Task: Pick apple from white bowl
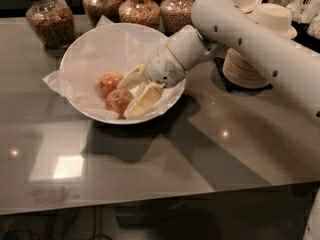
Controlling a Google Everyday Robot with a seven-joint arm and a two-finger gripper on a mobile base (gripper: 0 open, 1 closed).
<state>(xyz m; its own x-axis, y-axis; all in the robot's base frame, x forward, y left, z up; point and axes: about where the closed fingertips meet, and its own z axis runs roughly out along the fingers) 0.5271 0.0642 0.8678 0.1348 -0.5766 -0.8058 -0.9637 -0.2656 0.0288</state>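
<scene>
Between the tool's [123, 101] two spread fingers sits the apple [117, 100], low in the white bowl [101, 117] on its crumpled paper. It is round, with no clear long axis, and I cannot tell where its stem points. A second apple [109, 82] lies just beyond the tool's upper finger. The bowl rests on the worktop [175, 159].

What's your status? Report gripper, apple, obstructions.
Gripper inside white bowl, jaws open. Apple at the jaw tips, resting in bowl. Paler apple close beside it.
</scene>
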